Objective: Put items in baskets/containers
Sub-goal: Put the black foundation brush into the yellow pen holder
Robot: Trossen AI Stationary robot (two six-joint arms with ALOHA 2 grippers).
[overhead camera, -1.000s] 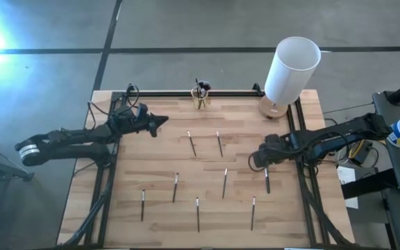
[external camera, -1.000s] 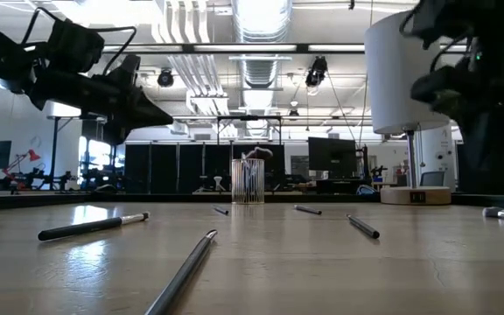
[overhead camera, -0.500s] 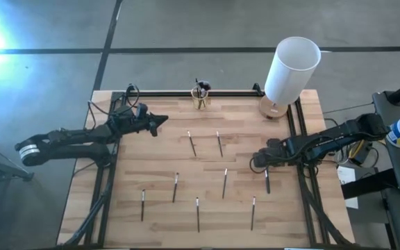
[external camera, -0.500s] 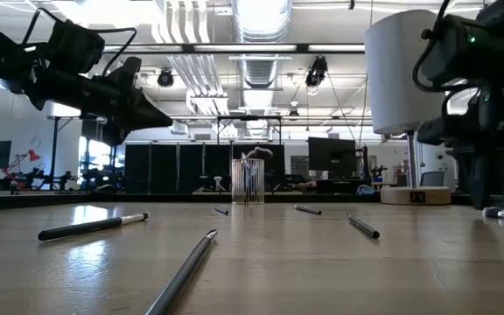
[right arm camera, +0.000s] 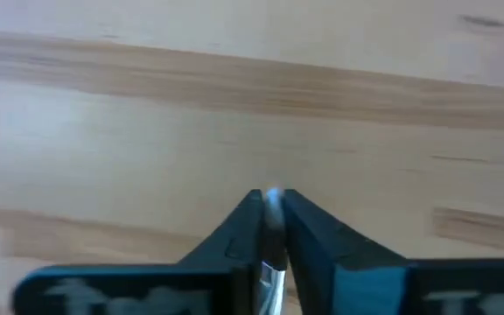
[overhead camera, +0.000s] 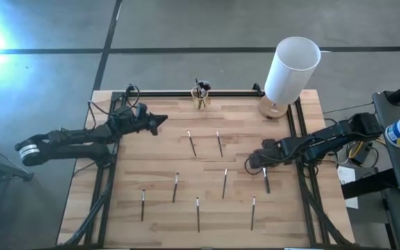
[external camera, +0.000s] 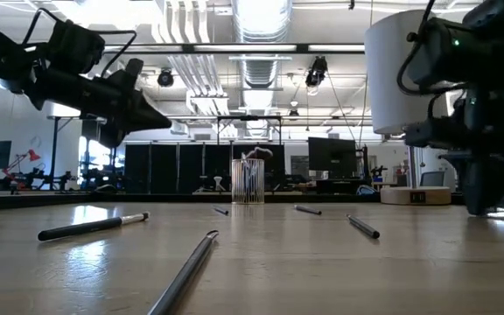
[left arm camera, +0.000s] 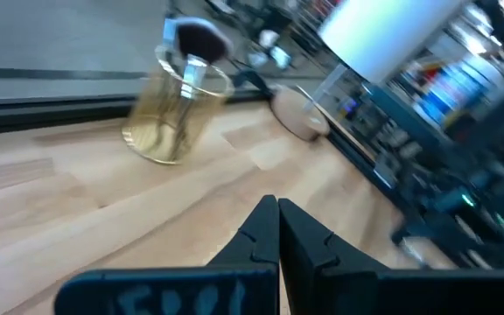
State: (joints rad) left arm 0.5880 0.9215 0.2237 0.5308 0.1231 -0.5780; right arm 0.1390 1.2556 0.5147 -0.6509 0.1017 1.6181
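A small glass cup (overhead camera: 200, 101) at the far edge of the wooden counter (overhead camera: 158, 149) already holds a fluffy-headed brush (left arm camera: 194, 39), while 8 thin makeup brushes (overhead camera: 176, 187) lie scattered on the boards, so most of the job appears to remain. The right end effector (overhead camera: 264, 168) is down at the counter, pinched on a brush (right arm camera: 272, 262), as the left end effector (overhead camera: 160, 122) hovers closed over the counter's left side. Behind a tall white cylinder (overhead camera: 291, 69), a workshop with ceiling ducts (external camera: 261, 52) fills the background.
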